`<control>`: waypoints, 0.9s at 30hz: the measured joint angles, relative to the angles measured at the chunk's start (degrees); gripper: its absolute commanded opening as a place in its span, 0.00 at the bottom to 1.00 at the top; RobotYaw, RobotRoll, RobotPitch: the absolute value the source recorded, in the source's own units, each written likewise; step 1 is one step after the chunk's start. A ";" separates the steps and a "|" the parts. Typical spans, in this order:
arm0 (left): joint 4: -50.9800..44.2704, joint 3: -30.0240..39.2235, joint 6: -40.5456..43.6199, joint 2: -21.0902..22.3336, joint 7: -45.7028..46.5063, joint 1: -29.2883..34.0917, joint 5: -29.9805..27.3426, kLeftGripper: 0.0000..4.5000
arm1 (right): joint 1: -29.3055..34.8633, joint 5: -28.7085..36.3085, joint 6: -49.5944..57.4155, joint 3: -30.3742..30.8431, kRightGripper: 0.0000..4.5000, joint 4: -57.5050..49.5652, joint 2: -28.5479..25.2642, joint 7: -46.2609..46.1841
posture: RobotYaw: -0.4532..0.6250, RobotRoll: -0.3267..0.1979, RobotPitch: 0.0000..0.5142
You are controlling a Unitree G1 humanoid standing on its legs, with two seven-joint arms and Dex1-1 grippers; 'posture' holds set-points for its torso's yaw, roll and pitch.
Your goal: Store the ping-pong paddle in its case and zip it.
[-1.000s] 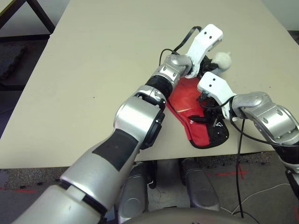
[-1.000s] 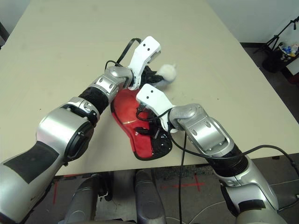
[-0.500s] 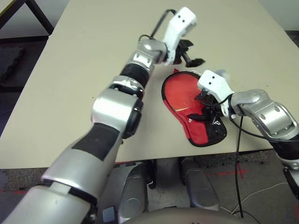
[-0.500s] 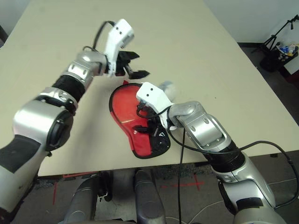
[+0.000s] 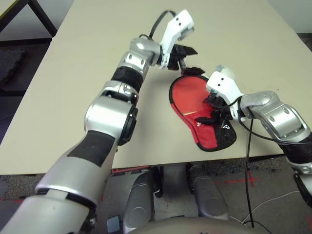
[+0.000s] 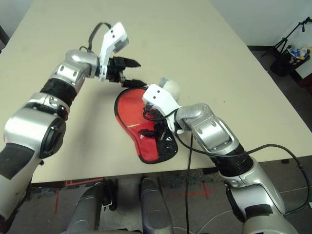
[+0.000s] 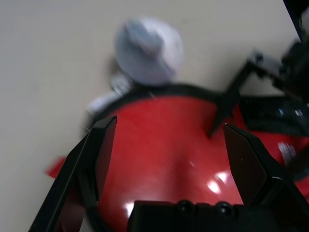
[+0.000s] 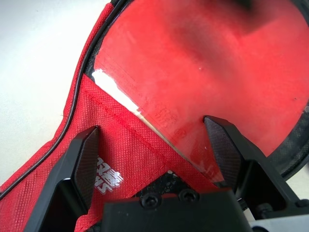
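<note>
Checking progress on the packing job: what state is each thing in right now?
Ping-pong paddle: lying inside the case, red face exposed.
Case: open, not zipped, flat on the table.
Fluffy ball: resting beside the case's round end.
Left claw: open, empty, above the table.
Right claw: open, over the paddle.

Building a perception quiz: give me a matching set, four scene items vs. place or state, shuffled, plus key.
Items:
1. ping-pong paddle
2. case
3. left gripper
4. fluffy ball

Descriptions:
A. open, in the air beyond the case's round end
B. white-grey, on the table at the case's round end
C. red face up, lying in the case
D. red fabric, unzipped, near the table's front edge

Pairs: 1-C, 2-D, 3-A, 4-B
</note>
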 measured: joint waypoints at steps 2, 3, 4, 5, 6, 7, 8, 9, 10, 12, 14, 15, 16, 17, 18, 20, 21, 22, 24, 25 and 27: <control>-0.89 -1.03 0.53 -0.20 0.45 2.11 0.02 1.00 | -0.03 -0.16 0.00 0.00 1.00 0.19 0.09 -0.18 | 0.32 0.62 0.43; -0.98 -1.34 0.56 -0.41 1.14 2.89 0.07 1.00 | -0.05 -0.40 0.00 0.00 1.00 0.29 0.24 -0.23 | 0.32 0.62 0.43; -1.05 -1.55 0.56 -0.55 1.68 3.40 0.12 1.00 | -0.05 -0.53 0.00 0.00 1.00 0.36 0.37 -0.25 | 0.31 0.62 0.43; -1.16 -1.79 0.59 -0.68 2.00 3.75 0.18 1.00 | -0.06 -0.68 0.00 0.00 1.00 0.44 0.49 -0.26 | 0.31 0.62 0.43; -1.53 -2.05 0.69 -0.77 2.21 4.05 0.20 1.00 | -0.06 -0.80 0.00 0.00 1.00 0.48 0.60 -0.27 | 0.31 0.62 0.42; -2.15 -2.40 0.83 -0.82 2.28 4.43 0.20 1.00 | -0.06 -0.93 0.01 0.00 1.00 0.55 0.71 -0.31 | 0.31 0.62 0.42; -2.71 -2.73 1.04 -0.94 2.33 4.90 0.20 1.00 | -0.05 -1.02 0.01 0.00 1.00 0.63 0.78 -0.36 | 0.31 0.62 0.42; -2.93 -3.33 1.24 -1.14 2.48 5.47 0.21 1.00 | -0.06 -1.08 0.01 -0.01 1.00 0.78 0.86 -0.41 | 0.31 0.62 0.42; -2.93 -3.60 1.35 -1.33 2.65 5.98 0.27 1.00 | -0.06 -1.11 0.01 -0.02 1.00 0.84 0.92 -0.45 | 0.31 0.62 0.42; -2.92 -4.00 0.95 -1.52 3.28 6.82 0.67 1.00 | -0.05 -1.13 0.07 -0.05 1.00 0.88 1.00 -0.59 | 0.30 0.62 0.42; -2.79 -4.68 0.46 -1.69 3.98 6.87 1.24 1.00 | -0.05 -1.13 0.48 -0.12 1.00 1.02 1.14 -0.75 | 0.30 0.62 0.42; -2.68 -4.81 0.45 -1.79 4.27 6.86 1.48 1.00 | -0.05 -1.13 0.61 -0.18 1.00 1.08 1.19 -0.79 | 0.30 0.62 0.42; -2.43 -4.93 0.42 -1.86 4.69 6.86 1.77 1.00 | -0.08 -1.11 0.71 -0.34 1.00 1.11 1.22 -0.82 | 0.30 0.62 0.42; -1.96 -5.07 0.36 -1.96 5.28 6.86 2.01 1.00 | -0.20 -1.03 1.04 -0.57 1.00 1.10 1.24 -0.81 | 0.30 0.62 0.42; -1.65 -5.09 0.31 -2.12 5.72 6.84 2.05 1.00 | -0.43 -0.94 1.39 -0.77 1.00 1.12 1.26 -0.79 | 0.29 0.62 0.42; -0.96 -5.09 0.15 -2.60 6.56 6.77 2.06 1.00 | -1.59 -0.41 3.15 -1.11 1.00 1.53 1.26 -0.63 | 0.29 0.62 0.43; -0.63 -5.08 0.04 -2.85 6.92 6.64 2.05 1.00 | -2.20 0.26 4.43 -1.60 1.00 1.79 1.26 -0.57 | 0.29 0.62 0.43; -0.32 -5.07 -0.02 -3.01 7.19 6.47 2.05 1.00 | -3.04 0.90 6.08 -2.27 1.00 2.10 1.27 -0.55 | 0.29 0.62 0.43; 0.17 -5.07 -0.17 -3.07 7.71 6.10 2.06 1.00 | -5.66 2.52 9.13 -4.68 1.00 2.47 1.20 -0.40 | 0.29 0.62 0.43; 0.45 -5.07 -0.19 -3.09 8.00 5.93 2.07 1.00 | -7.33 3.18 10.27 -6.02 1.00 2.65 1.12 -0.37 | 0.29 0.62 0.43; 0.83 -5.08 -0.24 -3.25 8.47 5.64 2.09 1.00 | -12.97 4.38 12.21 -8.97 1.00 4.53 -0.02 -0.34 | 0.29 0.62 0.43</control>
